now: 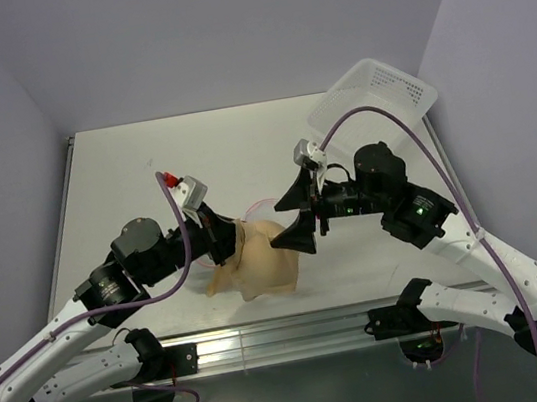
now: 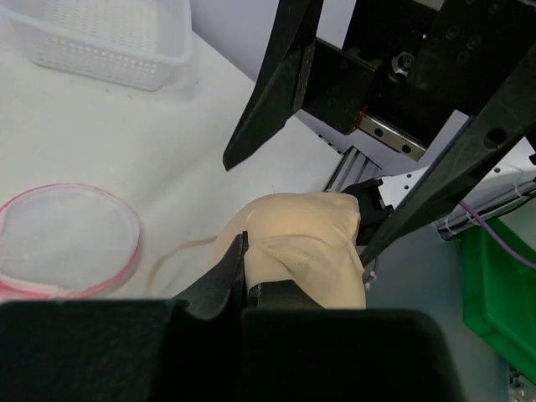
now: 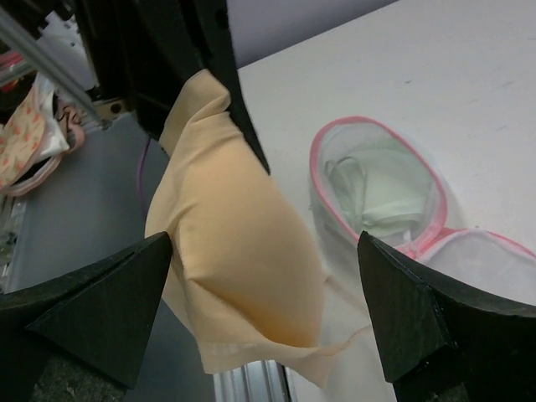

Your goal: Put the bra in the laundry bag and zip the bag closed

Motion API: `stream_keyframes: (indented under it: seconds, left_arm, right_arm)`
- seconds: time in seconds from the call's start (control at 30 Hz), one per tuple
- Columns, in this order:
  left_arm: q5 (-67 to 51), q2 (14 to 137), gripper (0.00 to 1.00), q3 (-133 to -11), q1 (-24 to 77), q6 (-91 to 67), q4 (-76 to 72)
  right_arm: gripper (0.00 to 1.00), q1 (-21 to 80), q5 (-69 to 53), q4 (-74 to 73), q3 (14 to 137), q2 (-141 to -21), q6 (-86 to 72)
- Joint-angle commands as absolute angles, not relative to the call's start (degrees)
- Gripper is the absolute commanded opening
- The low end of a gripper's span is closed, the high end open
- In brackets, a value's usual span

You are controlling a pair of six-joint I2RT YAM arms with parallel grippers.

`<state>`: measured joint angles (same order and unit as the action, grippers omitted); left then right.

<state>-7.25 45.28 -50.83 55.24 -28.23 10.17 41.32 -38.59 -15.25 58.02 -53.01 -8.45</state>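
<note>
Bra (image 1: 262, 258): a beige moulded-cup garment, smooth and matt, held at the near edge of the table (image 1: 144, 179), between the two arms. One rounded cup faces the right wrist camera. A thin hem and a loose strap trail below it. Whether its lower edge rests on the table cannot be told.

Left gripper (image 1: 222, 243): closed on the bra's left edge, with a fold of fabric pinched between the fingers.

Right gripper (image 1: 293, 215): spread wide and holding nothing. Its fingers stand on either side of the cup, clear of it.

Handling (judged): the garment looks light and soft. The padded cup is likely to spring back when squeezed, and the straps will hang and snag. A second hold on the free right edge of the cup, opposite the left pinch, seems the best place. From there the cups could be folded together to fit the round mouth.

Laundry bag (image 3: 368, 163): a small round pouch of white mesh with a pink zipper rim, lying on the table just beyond the bra. It is unzipped, its lid flap thrown open beside it. Pale folded material shows inside.

Basket (image 1: 374, 94): white perforated plastic, in the far right corner, well apart from the bra.
</note>
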Motion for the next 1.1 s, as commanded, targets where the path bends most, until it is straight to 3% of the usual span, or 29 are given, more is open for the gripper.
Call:
stream_keyframes:
  seconds: [0.0,0.4,0.6,0.7,0.77,0.93,1.0,1.07]
  left_arm:
    - [-8.5,45.5,0.0,-52.0,55.5,-26.5,7.3]
    - [-9.1,47.2,0.0,-54.0,55.5,-25.4,9.7]
    - [-7.1,46.4,0.01,-55.2,55.5,-25.0,12.0]
    - [-6.0,45.3,0.11,-55.7,55.5,-25.0,13.4]
    - [-5.2,44.6,0.17,-56.2,55.5,-25.0,14.3]
    - [2.3,42.2,0.52,-57.9,55.5,-25.1,20.6]
    - [9.5,41.1,0.62,-59.0,55.5,-26.0,23.5]
    - [14.7,39.0,0.65,-59.5,55.5,-27.2,27.9]
  right_arm:
    - [1.0,42.4,-43.5,-13.0,56.3,-52.2,-7.4]
    - [0.99,44.0,-45.4,-12.2,55.5,-52.9,-9.0]
    - [0.89,44.5,-44.0,-10.7,54.1,-53.4,-9.4]
    - [0.74,44.6,-44.6,-9.4,53.6,-53.3,-10.0]
    - [0.56,44.6,-44.4,-8.2,53.0,-52.8,-11.0]
    - [0.26,44.6,-41.9,-6.5,52.6,-52.4,-12.3]
    - [0.21,44.6,-41.5,-6.1,52.6,-51.9,-12.6]
    - [0.16,44.6,-40.5,-5.8,52.5,-51.8,-12.9]
